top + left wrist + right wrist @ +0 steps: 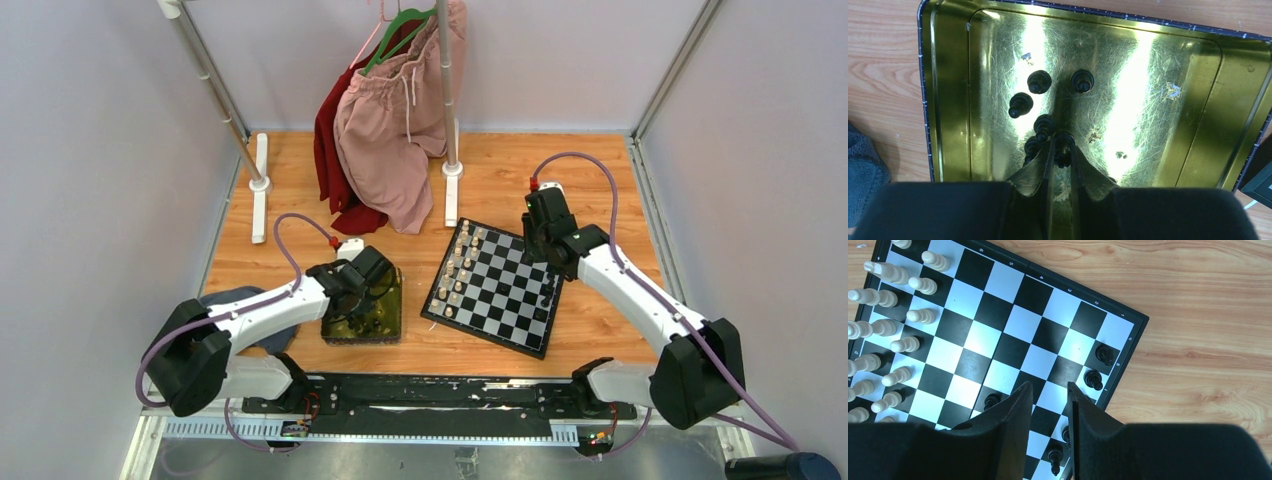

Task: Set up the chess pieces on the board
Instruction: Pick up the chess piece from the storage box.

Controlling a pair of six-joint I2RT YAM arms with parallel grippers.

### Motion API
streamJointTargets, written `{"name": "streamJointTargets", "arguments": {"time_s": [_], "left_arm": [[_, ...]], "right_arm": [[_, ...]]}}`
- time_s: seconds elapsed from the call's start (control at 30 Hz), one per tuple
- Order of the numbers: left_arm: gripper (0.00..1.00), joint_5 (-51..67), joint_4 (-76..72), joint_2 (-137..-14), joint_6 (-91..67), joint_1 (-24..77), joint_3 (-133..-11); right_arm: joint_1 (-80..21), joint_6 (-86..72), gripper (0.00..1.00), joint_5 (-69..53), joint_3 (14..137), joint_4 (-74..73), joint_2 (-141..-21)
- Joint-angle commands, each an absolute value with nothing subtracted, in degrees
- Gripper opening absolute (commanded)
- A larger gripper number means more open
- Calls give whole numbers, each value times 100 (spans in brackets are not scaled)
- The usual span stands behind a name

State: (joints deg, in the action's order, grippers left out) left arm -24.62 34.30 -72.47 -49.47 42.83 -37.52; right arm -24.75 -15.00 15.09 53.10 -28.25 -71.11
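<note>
On the wooden counter [600, 180], the left arm's fingers [1046, 165] reach into a shiny yellow-green metal tray [950, 100]. They appear to pinch one tiny black chess piece [1063, 142], with other black pieces [1039, 81] loose just beside it. Its long axis seems to run along the fingers' gap. A slow, straight lift would spare the neighbours. The right arm's fingers [1014, 410] hang parted and empty over the black-and-white checked chessboard [1013, 325].
</note>
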Motion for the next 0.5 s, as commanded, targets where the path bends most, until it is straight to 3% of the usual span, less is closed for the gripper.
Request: {"name": "streamJointTargets", "arguments": {"time_s": [0.0,0.47], "left_arm": [[0,-2571,3551,-6981,-4868,4223,-3770],[0,-2339,4282,-6631,-3617,4361,-5176]], "right_arm": [[-2549,-1488,36,1654,5423,-2952,-6926],[-2344,-1502,36,1726,5426,-2979,-6750]]}}
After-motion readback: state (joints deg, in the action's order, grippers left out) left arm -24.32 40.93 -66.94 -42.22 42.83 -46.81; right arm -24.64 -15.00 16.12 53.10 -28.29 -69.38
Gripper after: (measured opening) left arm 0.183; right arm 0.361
